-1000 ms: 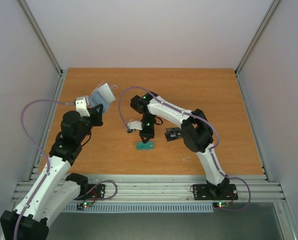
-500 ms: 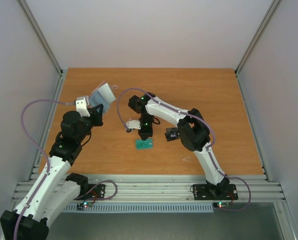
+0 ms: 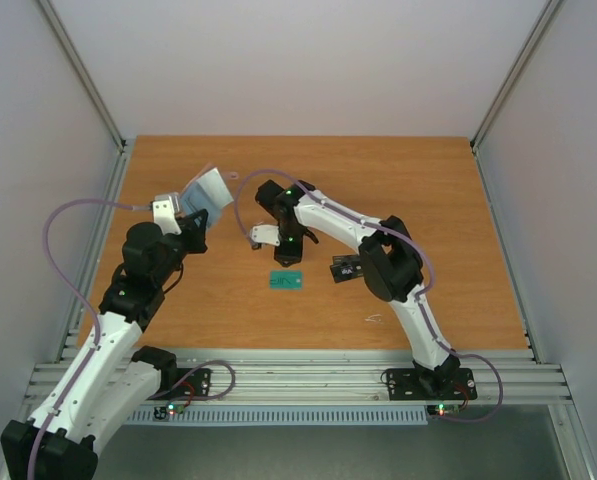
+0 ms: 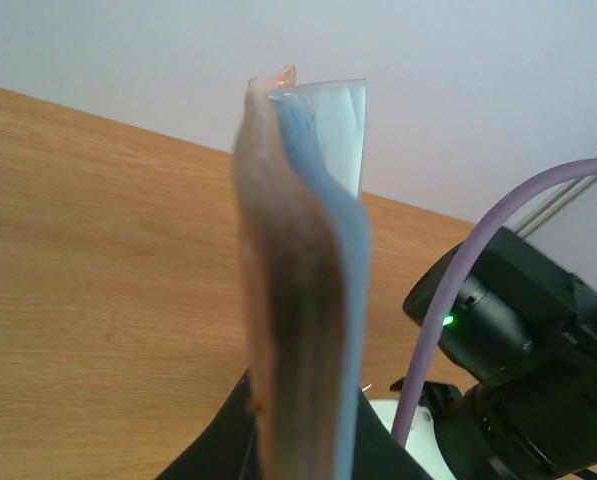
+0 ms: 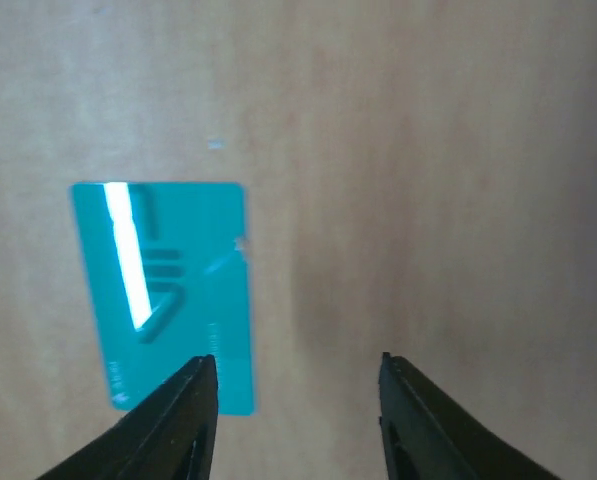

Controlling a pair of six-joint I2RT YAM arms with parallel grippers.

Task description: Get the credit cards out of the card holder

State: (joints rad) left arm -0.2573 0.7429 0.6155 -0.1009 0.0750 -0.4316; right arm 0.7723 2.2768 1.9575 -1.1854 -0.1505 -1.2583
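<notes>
At the ten o'clock side of the bench (image 3: pixel 428 190), the left pincer (image 3: pixel 192 214) is clamped on the lower edge of the card holder (image 3: pixel 208 187). It holds the holder upright off the wood, folded nearly shut. Near the middle, the green card (image 3: pixel 286 281) lies flat and free. The right pincer (image 3: pixel 289 256) hovers just at its twelve o'clock, jaws apart and empty. At three o'clock of that card, two overlapping black cards lie partly under the right arm. Three cards look to be out. The dark blue one is not visible; it is probably inside the holder, waiting to be pulled.
</notes>
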